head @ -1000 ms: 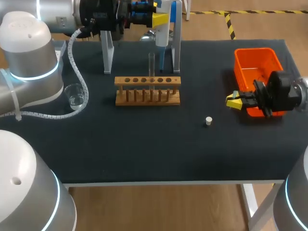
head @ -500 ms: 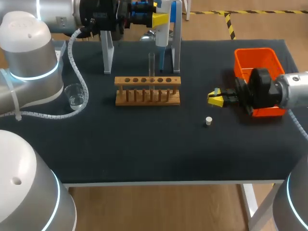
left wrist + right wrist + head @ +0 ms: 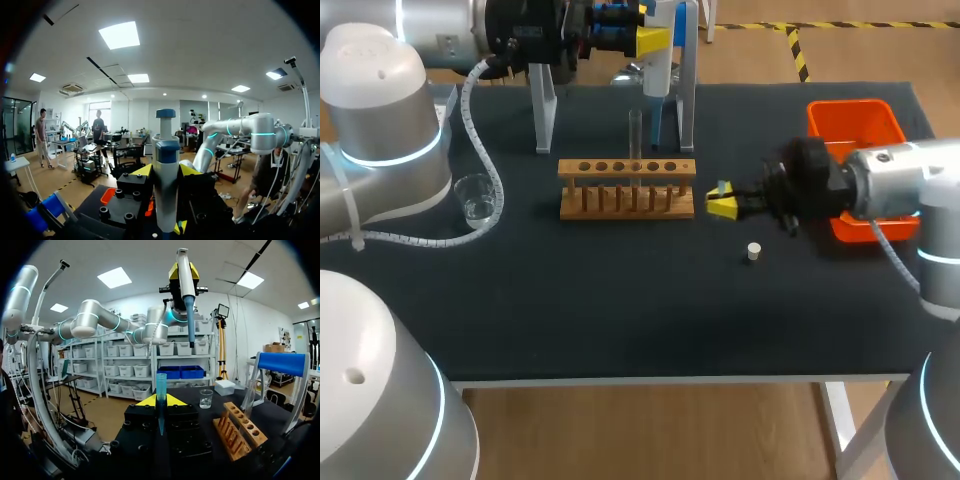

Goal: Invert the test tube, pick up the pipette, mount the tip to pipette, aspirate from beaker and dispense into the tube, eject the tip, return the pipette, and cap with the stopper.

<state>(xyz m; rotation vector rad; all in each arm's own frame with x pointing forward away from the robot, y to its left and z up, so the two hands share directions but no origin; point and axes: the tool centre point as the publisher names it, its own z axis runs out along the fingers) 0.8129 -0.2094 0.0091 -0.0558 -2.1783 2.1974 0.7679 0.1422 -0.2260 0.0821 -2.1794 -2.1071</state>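
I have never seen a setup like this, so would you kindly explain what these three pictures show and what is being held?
These are two robot arms at a table. One camera looks down from above; the other two sit on the wrists, looking along the fingers. In the overhead picture the table carries a wooden rack with a test tube, a beaker, a small stopper and an orange bin. The left gripper holds the pipette; the right gripper holds a blue pipette tip.
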